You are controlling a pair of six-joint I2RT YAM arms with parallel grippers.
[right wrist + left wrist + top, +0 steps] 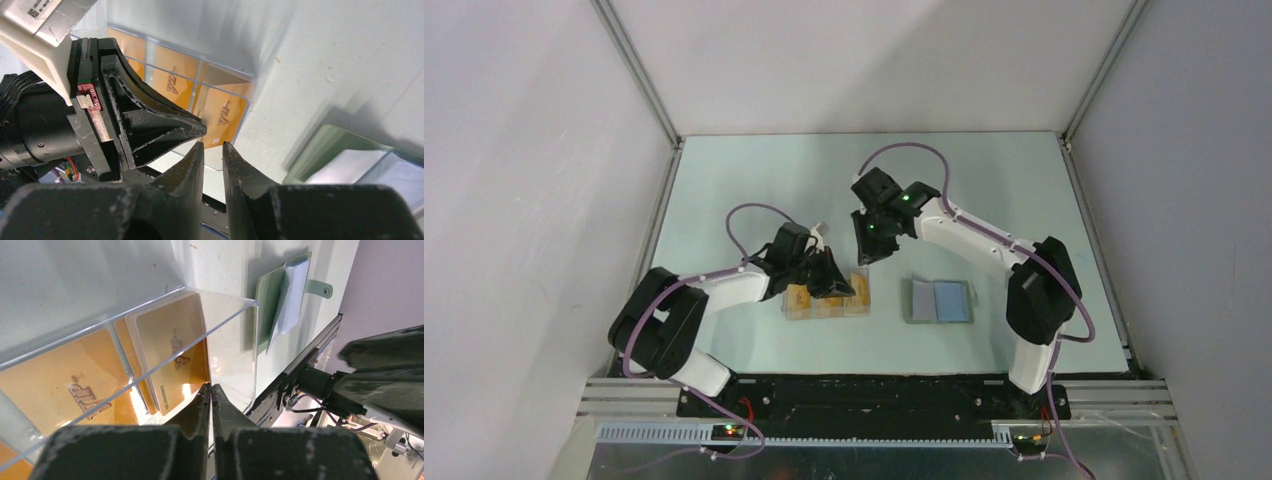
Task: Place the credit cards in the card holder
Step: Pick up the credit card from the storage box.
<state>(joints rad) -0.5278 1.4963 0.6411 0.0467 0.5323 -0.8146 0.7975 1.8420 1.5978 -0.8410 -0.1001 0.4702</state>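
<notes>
Several orange-tan credit cards (816,299) lie flat in a clear plastic box (860,282). They also show in the left wrist view (170,342) and the right wrist view (224,113). The card holder (939,300) lies open to the right of the box, light blue inside up, its snap tab (320,289) sticking out. It also shows in the right wrist view (345,155). My left gripper (210,386) is shut, its tips low at the box's right end beside a card; nothing shows between them. My right gripper (213,145) is slightly open and empty, just above the left gripper's fingers (165,125).
The clear box's walls (150,305) stand around the cards. The two grippers (842,288) (867,250) are close together over the box's right end. White enclosure walls ring the table, and the black base rail (874,392) runs along the near edge.
</notes>
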